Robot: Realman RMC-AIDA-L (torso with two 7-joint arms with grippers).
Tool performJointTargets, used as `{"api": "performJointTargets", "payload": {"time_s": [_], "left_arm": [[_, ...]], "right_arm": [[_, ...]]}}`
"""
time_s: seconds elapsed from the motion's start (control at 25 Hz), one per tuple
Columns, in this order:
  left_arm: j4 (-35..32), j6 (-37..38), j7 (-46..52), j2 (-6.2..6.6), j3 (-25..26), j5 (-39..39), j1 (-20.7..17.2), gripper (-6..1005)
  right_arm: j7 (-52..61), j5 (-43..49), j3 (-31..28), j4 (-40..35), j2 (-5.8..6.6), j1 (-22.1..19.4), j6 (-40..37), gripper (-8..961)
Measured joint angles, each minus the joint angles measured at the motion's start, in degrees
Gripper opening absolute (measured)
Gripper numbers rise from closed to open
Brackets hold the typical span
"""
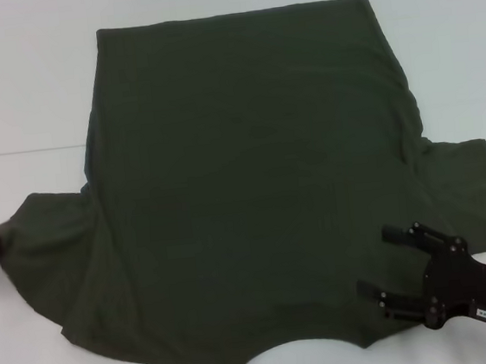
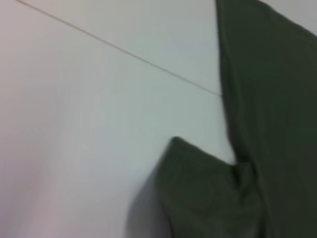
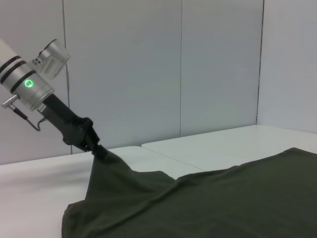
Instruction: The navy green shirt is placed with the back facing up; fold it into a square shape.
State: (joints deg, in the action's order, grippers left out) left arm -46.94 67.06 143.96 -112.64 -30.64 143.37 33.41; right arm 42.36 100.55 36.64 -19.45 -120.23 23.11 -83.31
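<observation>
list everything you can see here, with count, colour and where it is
dark olive-green short-sleeved cotton shirt: one, plain side up, spread across the middle of the table, collar toward the robot, its left sleeve lifted
white table: one, under the shirt, a thin seam line running across it
pale grey wall panels: behind the table, in the right wrist view
left gripper: one, black, at the table's left edge, shut on the tip of the shirt's left sleeve
right gripper: one, black, fingers open, over the shirt's near right shoulder
</observation>
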Motion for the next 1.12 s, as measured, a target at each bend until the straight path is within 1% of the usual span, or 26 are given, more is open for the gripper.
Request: {"api": "performJointTargets", "payload": {"time_s": [0.24, 0.36, 0.48, 0.64, 0.72, 0.76, 0.88, 1.0, 1.04, 1.12], "left_arm": [[-1.57, 3.54, -0.17, -0.14, -0.26, -2.74, 2.29, 41], [-1.95, 5.14, -0.16, -0.55, -0.19, -2.98, 4.02, 41], [-2.9, 6.73, -0.15, -1.2, -0.31, -3.93, 5.6, 41], [-4.46, 8.16, 0.01, -2.4, -1.06, -4.29, 7.63, 41], [-4.63, 8.26, 0.1, -2.6, -1.47, -4.29, 7.91, 41], [-4.78, 8.24, 0.31, -3.27, -2.92, -4.25, 8.39, 41], [-4.79, 7.57, 0.5, -4.44, -5.48, -3.93, 8.52, 40], [-4.58, 6.3, 0.53, -5.82, -6.99, -3.9, 8.24, 39], [-4.4, 5.51, 0.44, -6.65, -7.51, -3.89, 8.12, 39], [-3.89, 4.15, 0.16, -7.93, -8.19, -3.89, 8.0, 39]], "right_arm": [[-0.13, 0.0, 0.11, 0.19, 0.0, 0.0, 0.0, 929], [-0.11, 0.0, 0.22, 0.2, 0.0, 0.0, 0.0, 929], [-0.1, 0.0, 0.37, 0.21, 0.0, -0.09, 0.0, 929], [-0.12, 0.0, 0.42, 0.28, 0.0, -0.16, 0.0, 929], [-0.13, 0.0, 0.44, 0.29, 0.0, -0.21, 0.0, 929], [-0.14, 0.0, 0.44, 0.29, 0.0, -0.23, -0.01, 929], [-0.19, 0.0, 0.45, 0.29, 0.0, -0.26, -0.05, 929], [-0.2, 0.0, 0.43, 0.29, 0.0, -0.25, -0.09, 929], [-0.21, 0.0, 0.41, 0.29, 0.0, -0.21, -0.1, 929], [-0.2, 0.0, 0.4, 0.29, 0.0, -0.13, -0.11, 929]]}}
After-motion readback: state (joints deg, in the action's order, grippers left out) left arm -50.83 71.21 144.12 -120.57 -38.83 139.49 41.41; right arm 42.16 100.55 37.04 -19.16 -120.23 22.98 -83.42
